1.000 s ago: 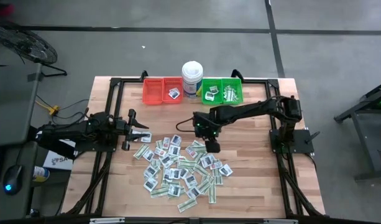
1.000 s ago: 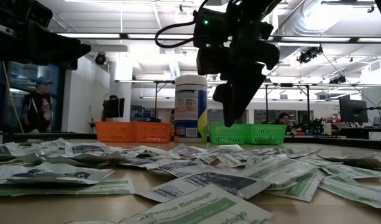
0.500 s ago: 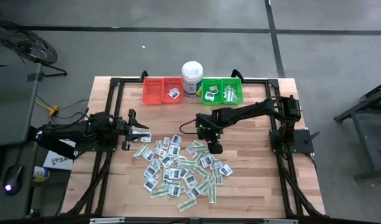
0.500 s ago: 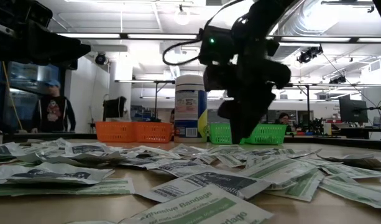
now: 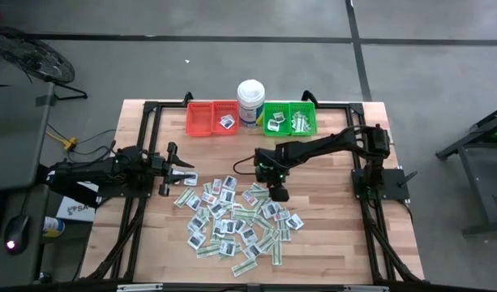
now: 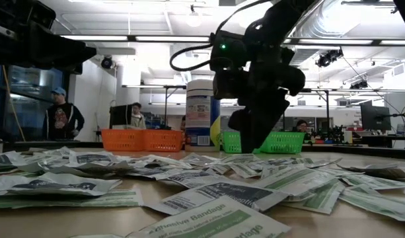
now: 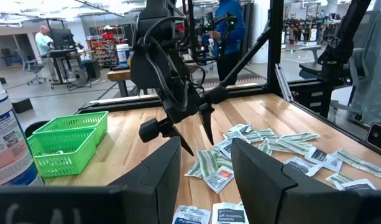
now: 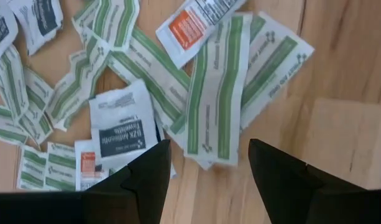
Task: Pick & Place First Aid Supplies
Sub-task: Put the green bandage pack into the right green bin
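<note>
Wooden planks carry the first aid supplies [image 5: 236, 219], a loose heap of white squares and green-striped strips spread below and ahead of my right pincer [image 5: 278, 193]. Its two fingers [image 8: 150, 180] stand wide apart and bare, poised over a long green strip [image 8: 218, 93] at the heap's edge. How near the tips are to the packets I can't quite judge. My left pincer [image 5: 186, 173] waits at the heap's far side, fingers parted, holding nothing.
</note>
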Available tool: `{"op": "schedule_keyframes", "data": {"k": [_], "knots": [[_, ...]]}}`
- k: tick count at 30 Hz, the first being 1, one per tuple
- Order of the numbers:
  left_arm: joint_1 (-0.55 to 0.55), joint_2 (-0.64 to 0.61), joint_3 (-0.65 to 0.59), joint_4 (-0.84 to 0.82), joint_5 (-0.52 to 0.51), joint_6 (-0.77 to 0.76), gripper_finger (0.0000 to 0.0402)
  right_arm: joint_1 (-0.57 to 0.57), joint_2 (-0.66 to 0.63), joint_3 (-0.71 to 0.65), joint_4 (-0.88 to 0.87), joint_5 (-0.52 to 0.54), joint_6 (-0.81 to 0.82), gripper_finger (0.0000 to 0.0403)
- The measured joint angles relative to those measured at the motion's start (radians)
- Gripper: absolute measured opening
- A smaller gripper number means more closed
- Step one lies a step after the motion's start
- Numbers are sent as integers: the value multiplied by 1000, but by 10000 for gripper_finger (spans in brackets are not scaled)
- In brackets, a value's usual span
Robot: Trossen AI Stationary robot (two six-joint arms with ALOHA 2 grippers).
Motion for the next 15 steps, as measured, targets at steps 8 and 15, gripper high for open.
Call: {"op": "schedule_keyframes", "data": {"k": [8,15], "knots": [[0,0,0,0,-13,0,140,1,-1,-38,56,-8,39,208],[0,0,0,-1,-14,0,140,1,-1,-45,90,-35,90,206]]}}
